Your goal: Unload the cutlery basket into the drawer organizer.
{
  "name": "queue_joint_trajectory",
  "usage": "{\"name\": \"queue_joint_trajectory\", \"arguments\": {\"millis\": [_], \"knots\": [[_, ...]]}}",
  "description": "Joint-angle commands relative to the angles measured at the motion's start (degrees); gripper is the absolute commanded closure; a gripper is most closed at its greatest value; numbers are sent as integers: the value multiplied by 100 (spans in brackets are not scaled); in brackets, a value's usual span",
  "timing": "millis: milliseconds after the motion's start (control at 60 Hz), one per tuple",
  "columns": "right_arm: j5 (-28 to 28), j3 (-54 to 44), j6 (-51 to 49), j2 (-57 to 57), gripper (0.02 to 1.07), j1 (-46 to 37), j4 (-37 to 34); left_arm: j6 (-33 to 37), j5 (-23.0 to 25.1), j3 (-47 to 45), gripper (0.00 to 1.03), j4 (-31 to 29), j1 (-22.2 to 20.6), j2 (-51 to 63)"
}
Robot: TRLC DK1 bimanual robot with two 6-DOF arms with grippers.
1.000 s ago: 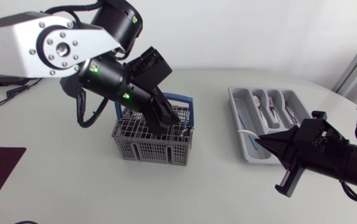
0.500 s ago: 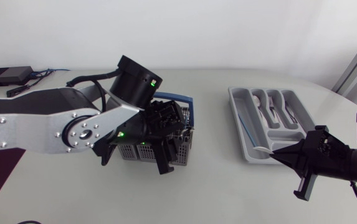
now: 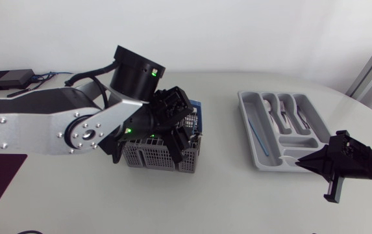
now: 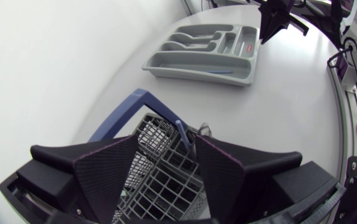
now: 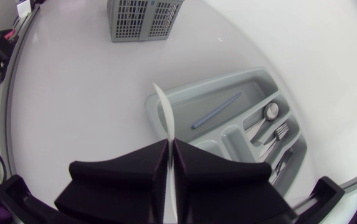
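Head view has my left claw (image 3: 180, 140) parked over the grey plastic grid basket with a blue bail handle (image 3: 148, 156) near the middle of the white table (image 3: 224, 195), and my right claw (image 3: 306, 162) hanging just off the near end of the grey moulded plastic drawer organizer (image 3: 256, 142), well apart from the basket. From the right wrist, that claw (image 5: 169, 144) is clenched on a thin white flat utensil (image 5: 166, 112), pinched along its length with part of it sticking out toward the organizer (image 5: 159, 99). My worry there is leverage: with that part sticking out, the piece could pivot or slip as I lower it, catch a divider wall, and land across two compartments or on the table. The long compartment already has a slim blue stick (image 5: 215, 111), and the far ones hold a steel spoon (image 5: 266, 113) and steel forks (image 5: 278, 134), so a sloppy drop could also pile onto those. From the left wrist, the left claw (image 4: 167, 140) is released, fingers spread above the basket (image 4: 159, 180), with a blue-handled utensil (image 4: 182, 134) standing up between them, nearer one finger. If I close off-centre, I judge the handle could be knocked aside instead of gripped, or a fingertip could snag the grid and drag or tip the light basket when the arm lifts
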Motion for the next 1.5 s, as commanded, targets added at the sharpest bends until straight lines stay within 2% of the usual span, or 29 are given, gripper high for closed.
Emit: {"name": "queue_joint_trajectory", "arguments": {"millis": [0,83,200,417,567,783,950,1200,1250,1283,1350,1400,1483], "knots": [[-66,212,-436,289,101,-164,-98,-286,86,123,35,137,35,140],[-57,327,-568,482,101,-296,-98,-365,226,79,44,295,53,158],[-57,494,-691,737,101,-463,-115,-391,507,79,44,322,123,290],[-13,731,-1051,1186,101,-656,-98,-391,604,114,44,489,106,580],[189,757,-1253,1388,101,-665,175,-409,604,141,57,568,114,650],[672,705,-1438,1651,101,-603,1177,-471,613,141,76,779,88,791],[918,564,-1561,1713,101,-507,1695,-488,613,141,76,919,79,870],[1138,406,-1570,1704,101,-392,2056,-558,613,123,79,981,79,870],[1156,327,-1570,1695,92,-392,2240,-558,613,132,80,963,97,852],[1165,283,-1561,1687,82,-392,2354,-550,622,132,81,946,97,843],[1200,186,-1561,1660,55,-392,2530,-558,657,141,82,902,106,826],[1209,107,-1552,1599,40,-401,2644,-550,657,141,83,875,106,817],[1209,45,-1543,1458,29,-401,2653,-550,666,141,83,840,106,712]]}}
